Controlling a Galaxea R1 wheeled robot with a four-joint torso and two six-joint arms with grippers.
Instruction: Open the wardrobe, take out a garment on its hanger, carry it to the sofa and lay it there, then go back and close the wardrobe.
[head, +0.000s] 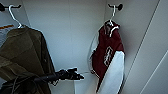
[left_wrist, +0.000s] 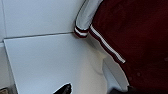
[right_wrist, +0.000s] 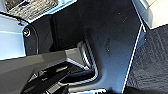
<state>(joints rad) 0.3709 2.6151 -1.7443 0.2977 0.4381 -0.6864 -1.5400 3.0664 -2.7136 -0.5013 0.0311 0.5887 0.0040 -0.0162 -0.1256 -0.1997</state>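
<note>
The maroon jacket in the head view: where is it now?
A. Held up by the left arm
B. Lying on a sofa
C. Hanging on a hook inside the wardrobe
C: the maroon jacket hangs by its white hanger from a dark hook on the wardrobe wall.

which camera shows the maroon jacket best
The head view: the maroon jacket hangs there whole on its white hanger, emblem and white sleeves visible. The left wrist view gives just a close-up of its cuff and striped hem. The right wrist view looks at the robot's own body.
</note>
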